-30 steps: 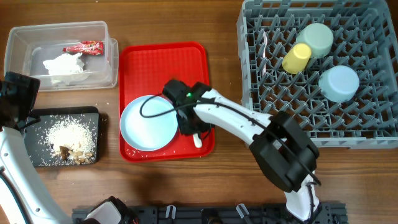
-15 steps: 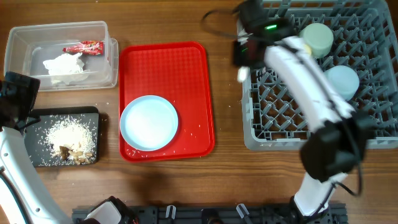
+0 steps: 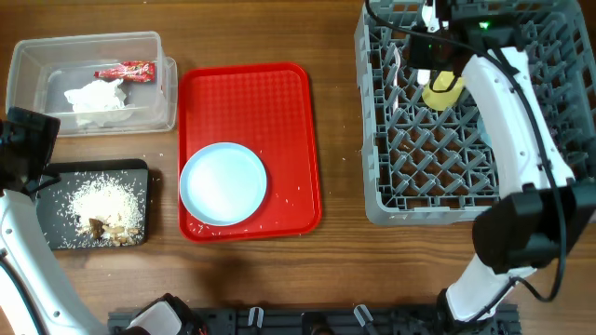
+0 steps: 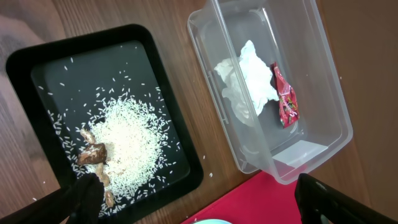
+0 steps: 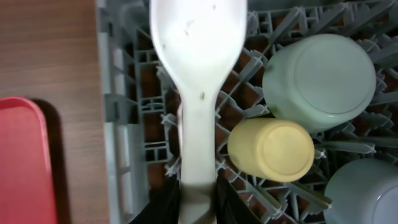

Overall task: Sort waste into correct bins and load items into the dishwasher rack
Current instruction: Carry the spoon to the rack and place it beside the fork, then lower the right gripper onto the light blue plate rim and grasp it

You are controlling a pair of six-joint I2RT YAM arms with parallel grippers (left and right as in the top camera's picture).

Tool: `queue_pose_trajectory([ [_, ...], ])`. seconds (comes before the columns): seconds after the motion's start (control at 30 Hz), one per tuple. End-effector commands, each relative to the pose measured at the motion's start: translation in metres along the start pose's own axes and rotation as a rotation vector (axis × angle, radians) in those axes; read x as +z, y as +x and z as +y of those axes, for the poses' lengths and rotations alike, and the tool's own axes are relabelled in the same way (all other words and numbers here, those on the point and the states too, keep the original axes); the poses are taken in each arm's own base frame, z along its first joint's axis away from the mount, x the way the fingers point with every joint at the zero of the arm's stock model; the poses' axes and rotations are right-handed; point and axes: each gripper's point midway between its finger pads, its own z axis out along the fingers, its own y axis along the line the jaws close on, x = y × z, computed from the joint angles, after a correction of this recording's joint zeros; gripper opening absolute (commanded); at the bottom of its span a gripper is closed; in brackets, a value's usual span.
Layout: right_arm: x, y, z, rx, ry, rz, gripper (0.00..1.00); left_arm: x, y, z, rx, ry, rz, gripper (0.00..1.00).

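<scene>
The grey plastic dishwasher rack point(image 3: 391, 200), a square lattice of upright pegs, fills the far right corner of the wooden surface point(image 3: 335, 270). Above its left wall, the right fingers point(image 5: 163, 208) are closed on the handle of the white plastic spoon point(image 5: 198, 68). Its smooth oval bowl faces the wrist camera and carries a few dark specks; whether it touches the pegs I cannot tell.

Just right of the spoon, 3 vessels stand upside down in the rack:
- The round mint-green bowl point(image 5: 320, 71).
- The small matte yellow cup point(image 5: 270, 149), touching it.
- The pale-blue bowl point(image 5: 368, 194), only partly in view.

A slim white fork point(image 3: 397, 73) lies among the pegs by the left wall.

Mid-surface lies the flat red serving tray point(image 3: 251, 102), textured and round-cornered. The glossy round pale-blue plate point(image 3: 223, 183) rests on its near half, with a few white crumbs beside it.

At the far left corner sits the clear rectangular tub point(image 4: 311, 56). It holds the crumpled white napkin point(image 4: 247, 87) and, against it, the shiny red foil wrapper point(image 4: 285, 96).

Near the left edge, the shallow black tray point(image 4: 37, 68) holds a heap of white rice grains point(image 4: 127, 140) with brown food scraps point(image 4: 93, 154) at its edge (more grains lie scattered around).

The left fingers point(image 4: 84, 199) are spread wide with nothing between them, above the tub and the black tray.
</scene>
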Motion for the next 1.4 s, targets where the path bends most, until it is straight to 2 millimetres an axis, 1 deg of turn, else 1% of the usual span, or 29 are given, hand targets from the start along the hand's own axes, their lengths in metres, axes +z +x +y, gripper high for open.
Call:
queue_pose_trajectory([
  [0.0,0.028,0.011,-0.006,-0.034,0.064,0.055,0.22,-0.004,-0.005,-0.001,-0.004,0.009,-0.015,1.00],
  [0.03,0.029,0.014,-0.006,-0.035,0.065,0.065,0.22,-0.004,-0.005,-0.001,-0.004,0.009,-0.015,1.00],
  [0.07,0.032,0.017,-0.005,-0.037,0.060,0.079,0.25,-0.004,-0.005,-0.001,-0.004,0.009,-0.015,1.00],
  [0.1,0.033,0.018,-0.005,-0.038,0.057,0.085,0.31,-0.004,-0.005,-0.001,-0.004,0.009,-0.015,1.00],
  [0.13,0.033,0.020,-0.004,-0.039,0.055,0.094,0.34,-0.004,-0.005,-0.001,-0.004,0.009,-0.015,1.00],
  [0.23,0.033,0.026,-0.004,-0.035,0.057,0.115,0.39,-0.004,-0.005,-0.001,-0.004,0.009,-0.015,1.00],
  [0.3,0.030,0.035,-0.002,0.002,0.046,0.153,0.41,-0.004,-0.005,-0.001,-0.004,0.009,-0.015,1.00],
  [0.37,0.024,0.038,0.003,0.029,0.010,0.166,0.41,-0.004,-0.005,-0.001,-0.004,0.009,-0.015,1.00],
  [0.4,0.017,0.038,0.009,0.045,-0.022,0.163,0.41,-0.004,-0.005,-0.001,-0.004,0.009,-0.015,1.00],
  [0.43,0.008,0.036,0.020,0.050,-0.085,0.155,0.41,-0.004,-0.005,-0.001,-0.004,0.009,-0.015,1.00],
  [0.53,-0.031,0.025,0.078,-0.045,-0.388,0.088,0.46,-0.004,-0.005,-0.001,-0.004,0.009,-0.015,1.00],
  [0.57,-0.045,0.020,0.097,-0.089,-0.484,0.055,0.50,-0.004,-0.005,-0.001,-0.004,0.009,-0.015,1.00],
  [0.6,-0.060,0.015,0.121,-0.127,-0.578,0.013,0.60,-0.004,-0.005,-0.001,-0.004,0.009,-0.015,1.00],
  [0.63,-0.069,0.012,0.140,-0.158,-0.626,-0.020,0.72,-0.004,-0.005,-0.001,-0.004,0.009,-0.015,1.00],
  [0.67,-0.074,0.012,0.158,-0.191,-0.654,-0.046,0.77,-0.004,-0.005,-0.001,-0.004,0.009,-0.015,1.00],
  [0.7,-0.077,0.017,0.180,-0.230,-0.680,-0.056,0.77,-0.004,-0.005,-0.001,-0.004,0.009,-0.015,1.00],
  [0.73,-0.076,0.024,0.196,-0.234,-0.677,-0.044,0.77,-0.004,-0.005,-0.001,-0.004,0.009,-0.015,1.00],
  [0.8,-0.065,0.039,0.216,-0.227,-0.629,-0.007,0.75,-0.004,-0.005,-0.001,-0.004,0.009,-0.015,1.00],
  [0.87,-0.046,0.062,0.236,-0.266,-0.570,0.041,0.73,-0.004,-0.005,-0.001,-0.004,0.009,-0.015,1.00],
  [0.9,-0.031,0.082,0.252,-0.311,-0.541,0.081,0.68,-0.004,-0.005,-0.001,-0.004,0.009,-0.015,1.00],
  [0.93,-0.022,0.096,0.261,-0.341,-0.524,0.110,0.62,-0.004,-0.005,-0.001,-0.004,0.009,-0.015,1.00],
  [1.0,-0.003,0.124,0.278,-0.396,-0.490,0.159,0.61,-0.004,-0.005,-0.001,-0.004,0.009,-0.015,1.00],
  [1.03,0.008,0.141,0.287,-0.430,-0.462,0.187,0.61,-0.004,-0.005,-0.001,-0.004,0.009,-0.015,1.00],
  [1.1,0.029,0.165,0.292,-0.479,-0.384,0.221,0.60,-0.004,-0.005,-0.001,-0.004,0.009,-0.015,1.00],
  [1.13,0.047,0.190,0.292,-0.517,-0.332,0.277,0.60,-0.004,-0.005,-0.001,-0.004,0.009,-0.015,1.00],
  [1.17,0.053,0.201,0.291,-0.528,-0.320,0.313,0.58,-0.004,-0.005,-0.001,-0.004,0.009,-0.015,1.00],
  [1.23,0.061,0.222,0.291,-0.552,-0.319,0.382,0.50,-0.004,-0.005,-0.001,-0.004,0.009,-0.015,1.00],
  [1.3,0.061,0.248,0.301,-0.622,-0.422,0.469,0.49,-0.004,-0.005,-0.001,-0.004,0.009,-0.015,1.00],
  [1.37,0.062,0.259,0.302,-0.649,-0.443,0.508,0.49,-0.004,-0.005,-0.001,-0.004,0.009,-0.015,1.00],
])
